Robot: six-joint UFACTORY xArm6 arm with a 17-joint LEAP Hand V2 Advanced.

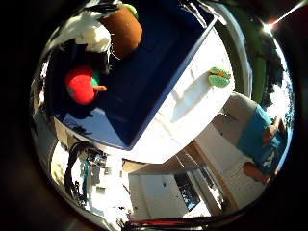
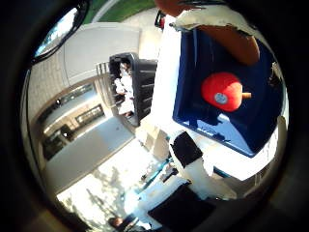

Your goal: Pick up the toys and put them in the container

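Observation:
A blue container (image 1: 154, 82) stands on a white table (image 1: 197, 101). In the right little finger side palm view a red round toy (image 1: 82, 85) with a short stalk lies inside it, and a brown toy (image 1: 123, 31) lies in its far corner. A small green toy (image 1: 219, 77) lies on the table outside the container, beside its long wall. The right thumb side palm view shows the container (image 2: 246, 130), the red toy (image 2: 222, 89) and the brown toy (image 2: 230, 37). My hand is above the container, with its fingers at the brown toy.
A black bin (image 2: 130, 82) stands beside the table. Dark robot parts and cables show below the table's edge.

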